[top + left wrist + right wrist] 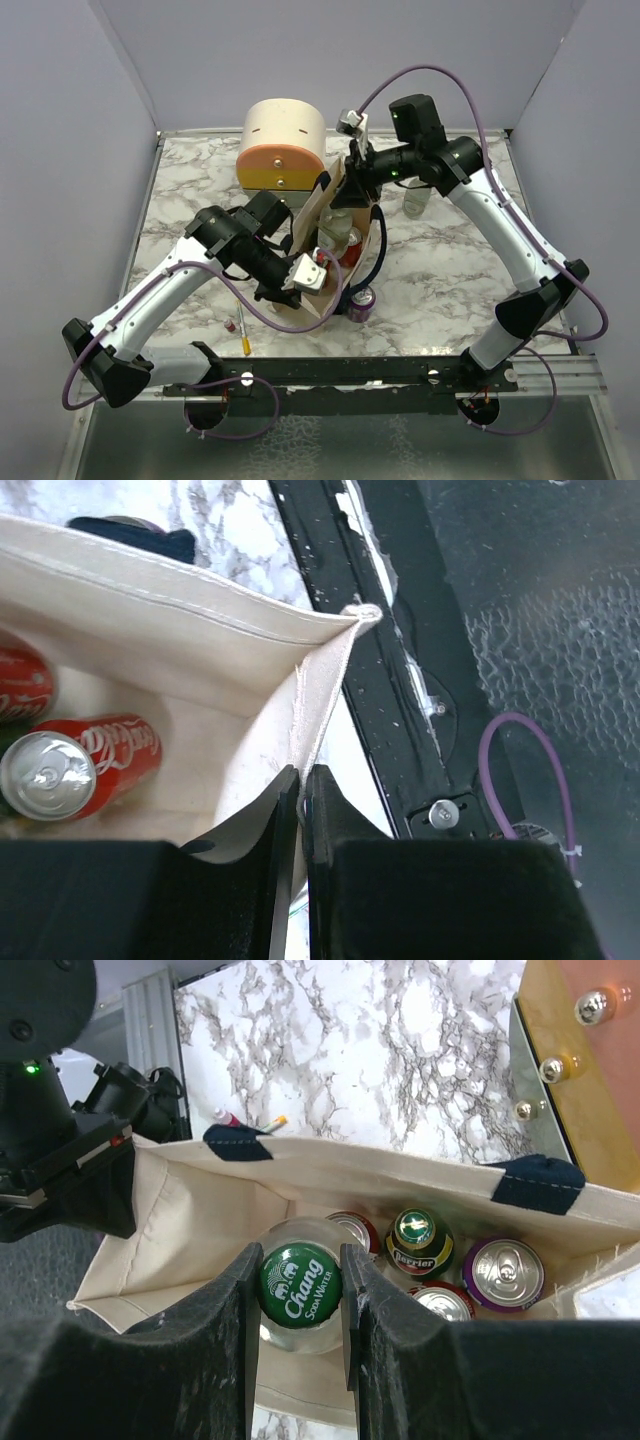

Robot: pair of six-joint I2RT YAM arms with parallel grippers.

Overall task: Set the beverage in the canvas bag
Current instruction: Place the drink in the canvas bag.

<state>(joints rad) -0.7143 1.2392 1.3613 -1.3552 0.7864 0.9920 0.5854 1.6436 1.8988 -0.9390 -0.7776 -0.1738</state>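
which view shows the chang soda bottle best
Right wrist: the Chang bottle, green cap readable, sits gripped between the right fingers above the open canvas bag. Top external: I cannot make it out. Left wrist: only red cans in the bag.

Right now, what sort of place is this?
Probably a robot test booth: plain grey walls box in a marble-patterned table, two arms are bolted to its near rail, and the right one's fingers hold a bottle over a canvas bag.
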